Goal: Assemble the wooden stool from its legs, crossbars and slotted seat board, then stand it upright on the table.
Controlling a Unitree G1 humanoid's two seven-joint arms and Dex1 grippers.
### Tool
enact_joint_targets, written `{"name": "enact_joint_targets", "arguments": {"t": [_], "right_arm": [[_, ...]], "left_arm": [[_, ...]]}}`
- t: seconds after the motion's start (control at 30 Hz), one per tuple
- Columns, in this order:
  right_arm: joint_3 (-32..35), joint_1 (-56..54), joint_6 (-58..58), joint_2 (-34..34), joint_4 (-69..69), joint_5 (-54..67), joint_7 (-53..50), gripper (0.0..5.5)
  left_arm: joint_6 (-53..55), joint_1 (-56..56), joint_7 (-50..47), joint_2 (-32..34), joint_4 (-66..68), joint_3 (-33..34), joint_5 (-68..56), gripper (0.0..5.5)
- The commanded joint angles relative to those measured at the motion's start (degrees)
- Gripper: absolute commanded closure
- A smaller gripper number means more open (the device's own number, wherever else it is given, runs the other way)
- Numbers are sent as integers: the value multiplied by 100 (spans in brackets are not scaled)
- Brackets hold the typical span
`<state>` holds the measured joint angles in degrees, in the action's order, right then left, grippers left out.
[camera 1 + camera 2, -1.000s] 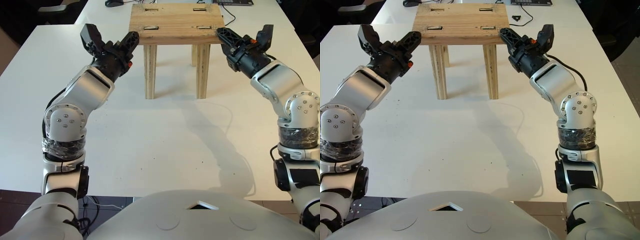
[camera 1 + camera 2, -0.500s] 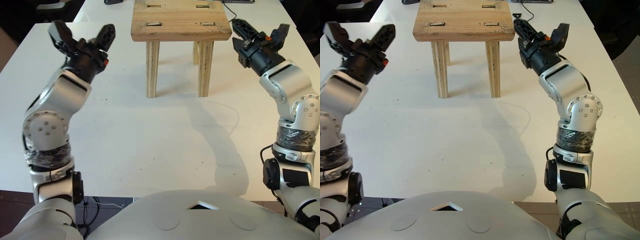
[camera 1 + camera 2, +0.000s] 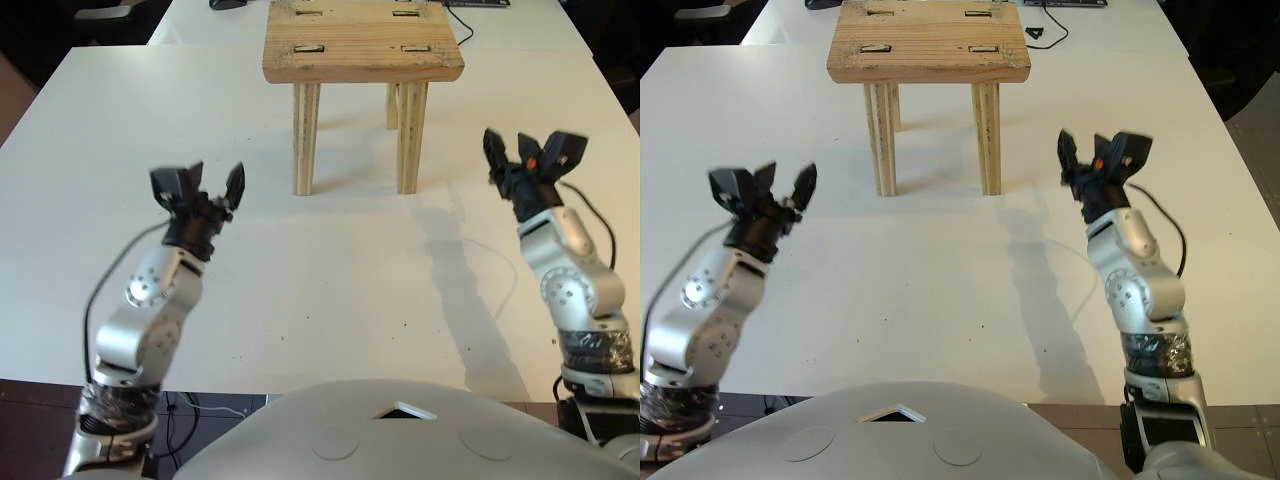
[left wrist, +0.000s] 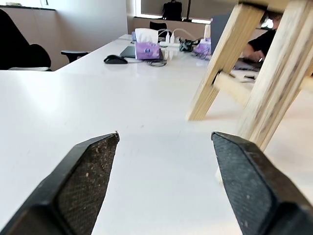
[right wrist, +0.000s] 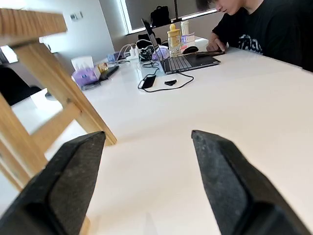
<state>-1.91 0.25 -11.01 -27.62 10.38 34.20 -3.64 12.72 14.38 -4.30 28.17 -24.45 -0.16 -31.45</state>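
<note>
The wooden stool [image 3: 362,50] stands upright on the white table [image 3: 320,290], slotted seat board on top, legs [image 3: 305,140] and crossbars [image 4: 234,88] joined. My left gripper [image 3: 200,187] is open and empty, low over the table, to the left of the stool and nearer to me. My right gripper [image 3: 528,152] is open and empty too, to the right of the stool at about leg height. Neither touches the stool. The left wrist view looks past its black fingers [image 4: 83,181] at the stool legs [image 4: 274,83]; the right wrist view has a leg [image 5: 54,88] off to one side.
A laptop [image 5: 181,61], cables [image 5: 168,83], a tissue box [image 4: 148,46], a mouse [image 4: 116,59] and bottles lie on the far tables behind the stool. A person sits at the laptop. Bare table spreads in front of the stool and to both sides.
Both arms have drawn back from the seat board's edges and dropped toward me, grippers staying open. The stool has moved slightly.
</note>
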Motion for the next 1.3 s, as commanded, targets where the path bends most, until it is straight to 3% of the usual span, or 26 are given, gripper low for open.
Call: {"name": "enact_joint_targets", "arguments": {"t": [0.03, 0.57, 1.3], "right_arm": [[-414, 154, 1160, 388, -864, -1502, 278, 228], [108, -428, 2415, 1656, -3006, -2714, 270, 228], [220, -854, 2496, 1881, -3451, -3338, 498, 228]], "left_arm": [[-962, 68, 344, -424, 746, -281, 1107, 200], [-2045, -627, 540, -1743, 2393, -304, 2414, 200], [-2300, -938, 427, -2269, 2980, -220, 3115, 200]]}}
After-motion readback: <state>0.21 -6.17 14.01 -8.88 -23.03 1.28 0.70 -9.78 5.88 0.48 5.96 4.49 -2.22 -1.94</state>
